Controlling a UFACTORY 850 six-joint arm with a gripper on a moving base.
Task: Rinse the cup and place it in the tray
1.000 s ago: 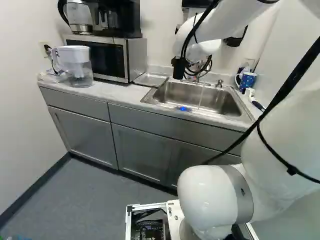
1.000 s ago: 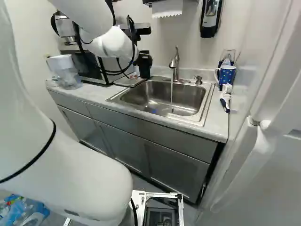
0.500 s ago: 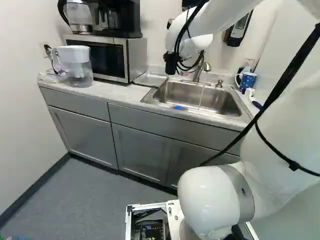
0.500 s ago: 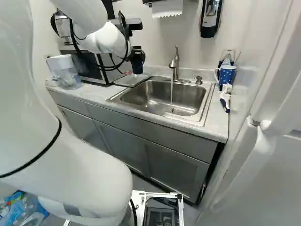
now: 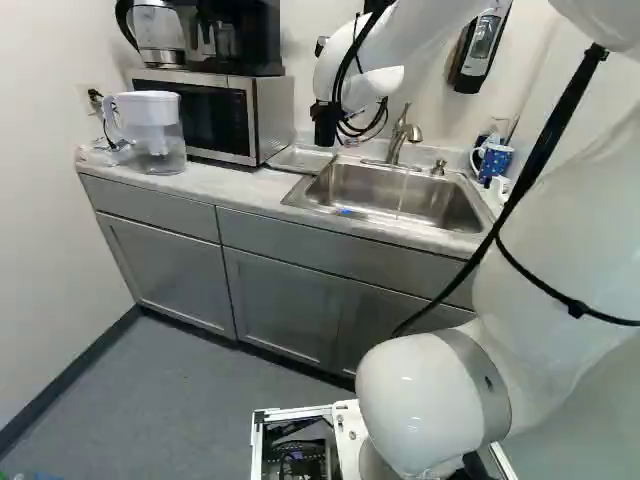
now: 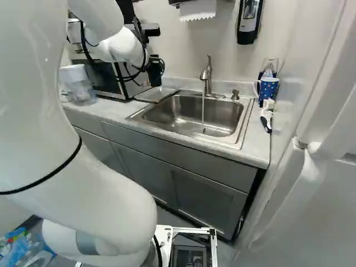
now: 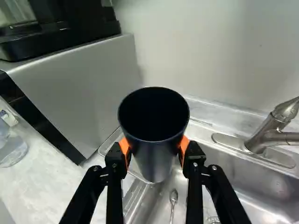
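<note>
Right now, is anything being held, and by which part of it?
The dark cup is held between the jaws, by opposite sides of its outer wall, below the rim.

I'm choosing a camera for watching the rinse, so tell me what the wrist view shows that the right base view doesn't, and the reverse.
Wrist view only: the spoon in the sink and the orange pads of the pincer, against the dark cup.
Right base view only: the patterned blue mug, scrub brush, paper towel and running water.
Both: the cup, sink, faucet, tray and microwave.
</note>
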